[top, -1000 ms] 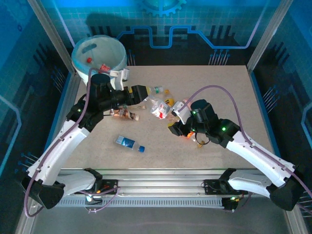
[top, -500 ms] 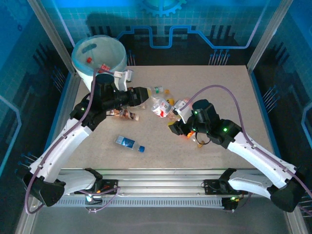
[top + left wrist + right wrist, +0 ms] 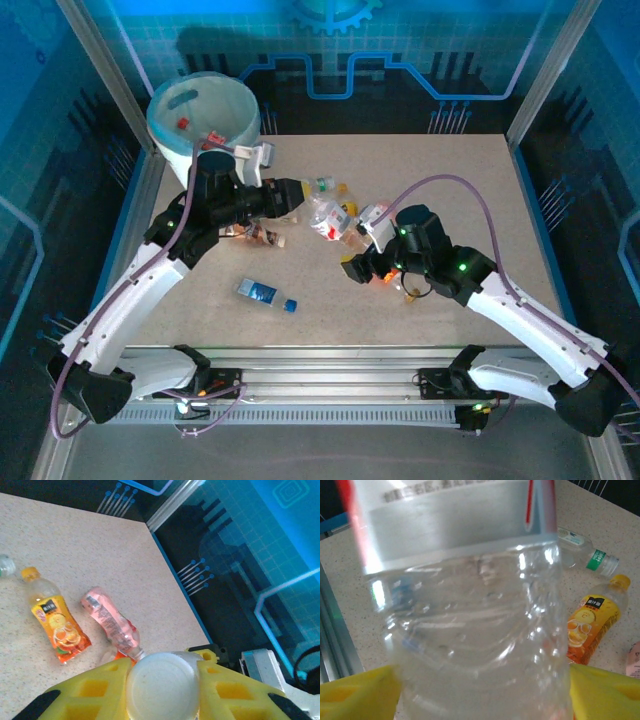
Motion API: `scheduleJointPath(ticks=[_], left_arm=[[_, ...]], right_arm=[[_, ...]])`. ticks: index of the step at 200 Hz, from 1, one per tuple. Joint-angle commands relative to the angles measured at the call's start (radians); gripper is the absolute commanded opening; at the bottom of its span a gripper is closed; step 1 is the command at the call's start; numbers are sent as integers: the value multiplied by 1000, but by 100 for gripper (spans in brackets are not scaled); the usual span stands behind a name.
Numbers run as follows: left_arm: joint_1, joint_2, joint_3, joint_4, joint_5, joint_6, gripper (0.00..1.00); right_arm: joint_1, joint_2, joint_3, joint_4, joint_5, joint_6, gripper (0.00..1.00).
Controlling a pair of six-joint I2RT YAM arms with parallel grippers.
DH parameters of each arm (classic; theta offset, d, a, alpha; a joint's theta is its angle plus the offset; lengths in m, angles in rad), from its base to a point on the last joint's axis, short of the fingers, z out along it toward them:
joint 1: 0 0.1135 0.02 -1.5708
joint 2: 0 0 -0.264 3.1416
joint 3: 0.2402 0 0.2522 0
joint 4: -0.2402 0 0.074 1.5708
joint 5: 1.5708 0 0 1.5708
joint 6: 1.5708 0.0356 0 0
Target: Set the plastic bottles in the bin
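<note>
Bottles (image 3: 262, 292) strewn on speckled tabletop (image 3: 450, 190); walls (image 3: 420, 40) seemingly blue-lit.

Far-left corner of the surface (image 3: 450, 170): tall round white bucket-like bin (image 3: 165, 140), bottles lying inside.
Middle: cluster of small clear plastic bottles (image 3: 335, 215), between the arms.
Near left: lone blue-labelled bottle (image 3: 265, 292), before the cluster.
Left fingers (image 3: 90, 690): white-ended bottle (image 3: 162, 682) between them.

A clear bottle (image 3: 470, 630) looms between yellow claw pads (image 3: 355, 695), orange bottle (image 3: 590, 625) beyond.
</note>
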Motion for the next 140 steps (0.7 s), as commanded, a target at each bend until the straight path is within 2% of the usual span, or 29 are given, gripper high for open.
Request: scheduleJointPath(ticks=[1, 36, 83, 140], left_arm=[[-4, -27, 48, 0, -92, 63, 0], [19, -10, 121, -12, -152, 105, 0], [123, 50, 279, -24, -160, 126, 0], [261, 166, 519, -89, -161, 170, 0]], right_arm=[[-5, -8, 27, 13, 11, 21, 100], [1, -17, 58, 15, 4, 31, 100], [11, 13, 152, 11, -31, 60, 100], [35, 177, 381, 18, -19, 139, 100]])
